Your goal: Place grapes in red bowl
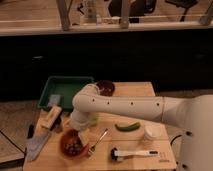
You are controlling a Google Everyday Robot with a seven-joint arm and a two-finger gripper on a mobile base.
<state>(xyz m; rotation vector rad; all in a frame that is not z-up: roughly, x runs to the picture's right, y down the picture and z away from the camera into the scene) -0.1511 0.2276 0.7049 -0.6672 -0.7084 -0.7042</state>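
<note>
- The white arm [125, 106] is reaching from the right across the table [135, 90] toward its front left corner.
- The gripper [81, 134] is hanging at the arm's low end, just over the right rim of the red bowl [66, 150]; I cannot tell whether it is wide, narrow or holding anything.
- Dark lumps, seemingly the grapes [74, 145], are lying inside the red bowl.
- A spoon [98, 141] is lying just right of the bowl, slanting up to the right.
- A green vegetable [127, 126] is lying beyond it, near a white cup [152, 132].
- A white tool [134, 153] is lying along the front edge.
- A green tray [67, 87] and a dark bowl [106, 87] are sitting at the back.
- A grey cloth is lying left of the red bowl.
</note>
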